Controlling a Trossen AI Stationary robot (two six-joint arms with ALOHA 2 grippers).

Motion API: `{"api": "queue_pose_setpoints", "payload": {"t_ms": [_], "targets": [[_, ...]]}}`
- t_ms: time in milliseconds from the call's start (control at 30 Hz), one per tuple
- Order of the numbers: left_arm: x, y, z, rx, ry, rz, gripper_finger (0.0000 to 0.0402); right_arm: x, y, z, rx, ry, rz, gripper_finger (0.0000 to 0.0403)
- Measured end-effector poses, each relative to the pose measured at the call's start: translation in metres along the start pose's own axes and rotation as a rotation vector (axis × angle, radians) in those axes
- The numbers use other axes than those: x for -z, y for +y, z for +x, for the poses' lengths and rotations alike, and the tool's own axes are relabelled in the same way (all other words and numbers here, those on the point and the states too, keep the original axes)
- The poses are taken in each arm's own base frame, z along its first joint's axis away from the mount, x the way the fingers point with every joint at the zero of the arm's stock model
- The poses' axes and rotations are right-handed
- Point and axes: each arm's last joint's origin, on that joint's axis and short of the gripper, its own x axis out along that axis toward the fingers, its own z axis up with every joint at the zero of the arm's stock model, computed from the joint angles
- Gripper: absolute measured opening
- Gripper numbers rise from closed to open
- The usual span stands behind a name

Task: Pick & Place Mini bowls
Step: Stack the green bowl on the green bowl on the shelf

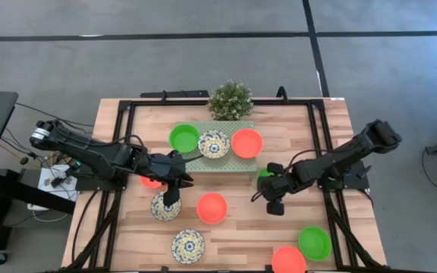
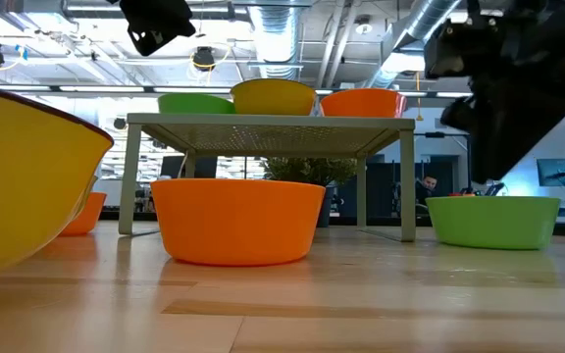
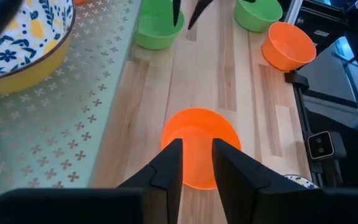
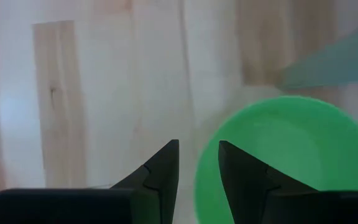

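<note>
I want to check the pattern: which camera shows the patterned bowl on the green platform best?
The left wrist view: the patterned bowl is close, its blue-yellow ornament clear, though cut off. The high view shows it whole but small, between two plain bowls. The low view shows only its yellow side. The right wrist view misses it.

So we've got a light wood table (image 1: 226, 235) in a black frame on a grey floor (image 1: 165, 68) crossed by dark lines. Looking across it, we can see exposed silver ducting (image 2: 273, 25) and ceiling lights overhead, plus a lit screen (image 2: 557, 173) far off right
</note>
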Motion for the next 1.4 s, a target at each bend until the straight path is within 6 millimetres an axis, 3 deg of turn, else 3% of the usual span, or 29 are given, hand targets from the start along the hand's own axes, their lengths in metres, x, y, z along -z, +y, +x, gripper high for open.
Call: {"api": "queue_pose_setpoints", "payload": {"t_ms": [167,667,767,900,1000,1100,1267,1400], "targets": [[0.0,0.0,0.0,0.002,-0.005,-0.001,0.0086,0.0,-0.003,-0.004,0.04,0.006,0.093,0.0108],[-0.002,-0.001,0.0,0.009,-0.022,-0.003,0.0086,0.005,0.002,0.028,0.057,0.146,0.089,0.0107],[-0.002,-0.001,0.0,0.009,-0.023,-0.003,0.0086,0.006,0.003,0.031,0.059,0.165,0.072,0.0093],[-0.002,-0.001,0.0,0.009,-0.023,0.009,0.0086,0.009,0.007,0.03,0.047,0.179,0.053,0.0045],[-0.002,-0.002,0.0,0.022,-0.023,0.063,0.0086,0.011,0.013,0.025,0.018,0.175,0.034,0.0009],[-0.004,-0.007,0.0,0.048,-0.049,0.086,0.0086,0.012,0.023,0.019,-0.014,0.169,0.031,0.0015],[-0.006,-0.024,0.006,0.213,-0.085,0.212,0.0086,-0.003,0.05,-0.004,-0.115,0.075,-0.05,0.0004],[-0.007,-0.041,0.023,0.285,-0.159,0.349,0.0085,-0.02,0.07,-0.023,-0.195,-0.052,-0.147,0.0006]]}}
